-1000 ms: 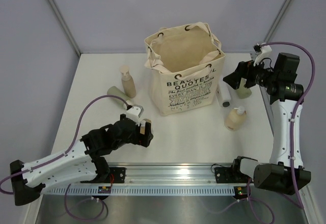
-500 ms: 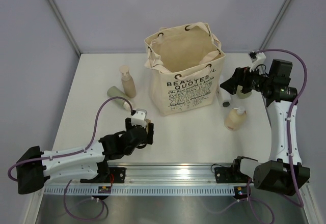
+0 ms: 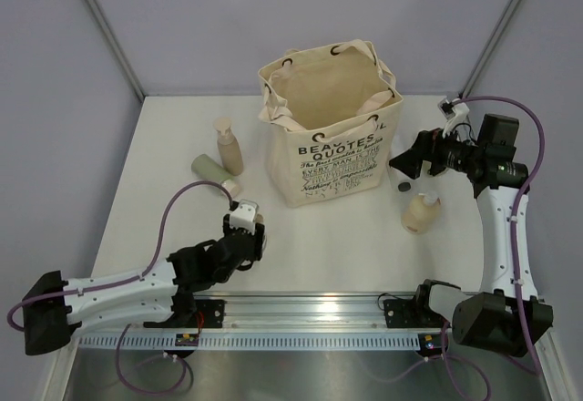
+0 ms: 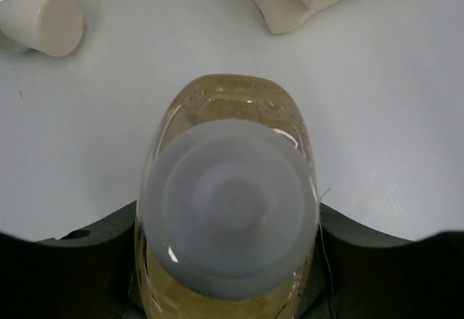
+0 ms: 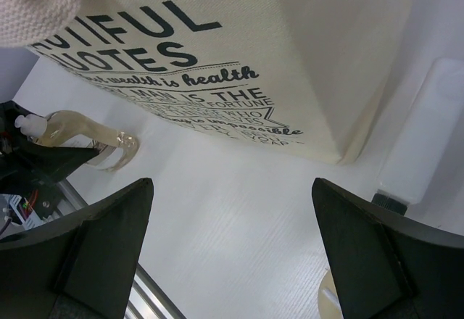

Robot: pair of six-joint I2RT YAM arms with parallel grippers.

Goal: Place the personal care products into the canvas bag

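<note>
The left gripper (image 3: 246, 237) pinches a clear amber plastic bottle with a round white cap (image 4: 228, 203) over open white table (image 3: 346, 251), near-left of the cream canvas bag with black lettering (image 3: 337, 159). The right gripper (image 3: 405, 162) hovers with jaws spread just beside the bag's right edge.

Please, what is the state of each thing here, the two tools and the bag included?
canvas bag: upright, mouth open.
left tool: shut on the amber bottle.
amber bottle: gripped by the left tool.
right tool: open, holds nothing.
beige pump bottle: standing upright.
sage-green tube: lying on its side.
cream bottle: outside the bag, untouched.
</note>
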